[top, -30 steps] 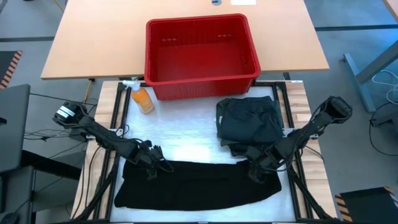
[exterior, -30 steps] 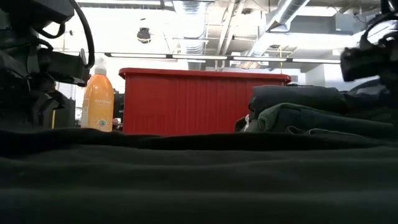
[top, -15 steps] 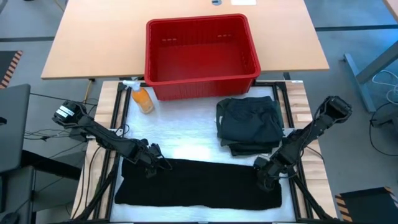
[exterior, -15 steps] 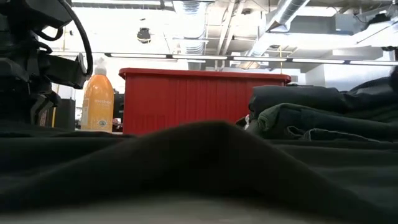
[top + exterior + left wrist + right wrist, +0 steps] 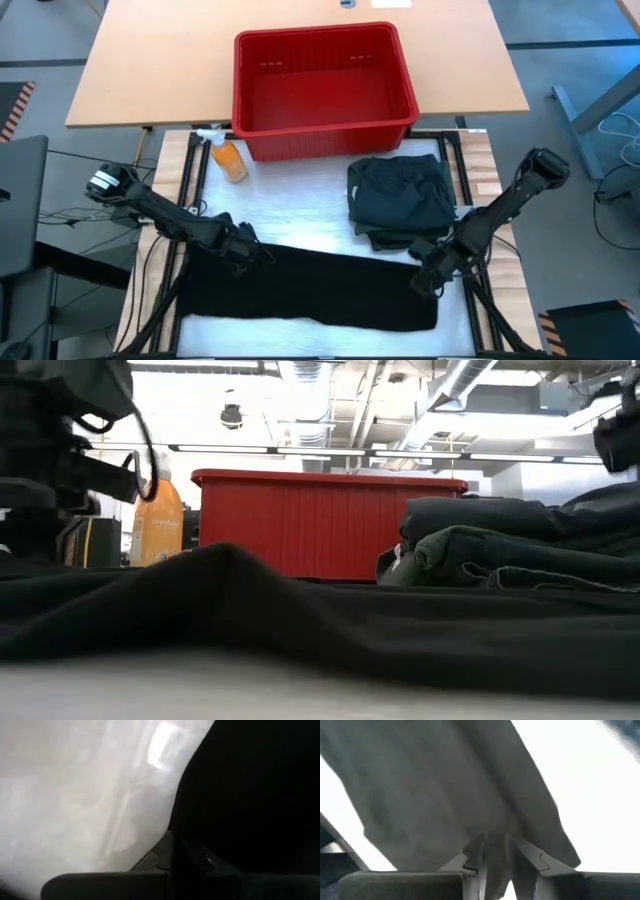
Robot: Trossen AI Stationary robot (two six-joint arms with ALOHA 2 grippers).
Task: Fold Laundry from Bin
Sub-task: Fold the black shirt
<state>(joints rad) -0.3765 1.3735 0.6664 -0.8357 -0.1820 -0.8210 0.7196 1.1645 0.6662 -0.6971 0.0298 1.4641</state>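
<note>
long black cloth [image 5: 310, 290] spread across near part of white mat [image 5: 300, 225] on desk [image 5: 480, 160], far edge lifted at both ends. left pincer [image 5: 247, 247] pinching cloth's far-left corner, fingers pressed together on fabric; in left wrist view black fabric [image 5: 250, 795] fills one side, white mat [image 5: 75, 795] the other. right pincer [image 5: 428, 280] pinching cloth's far-right corner; right wrist view shows fold of fabric [image 5: 470, 785] clamped between the fingertips [image 5: 475, 851], slightly apart w/ cloth between. low view: cloth [image 5: 320, 630] humped up toward left side, sloping down to right.

folded stack of dark garments [image 5: 402, 198] on mat's right part, just beyond right pincer, apart from black cloth; also seen at right in low view [image 5: 500, 545]. red bin [image 5: 322, 90] at far side, straddling mat edge and tan desk top; nothing visible inside it from above. orange spray bottle [image 5: 228, 155] standing just beside bin's near-left corner, partly hidden behind left arm in low view [image 5: 165, 525].
</note>
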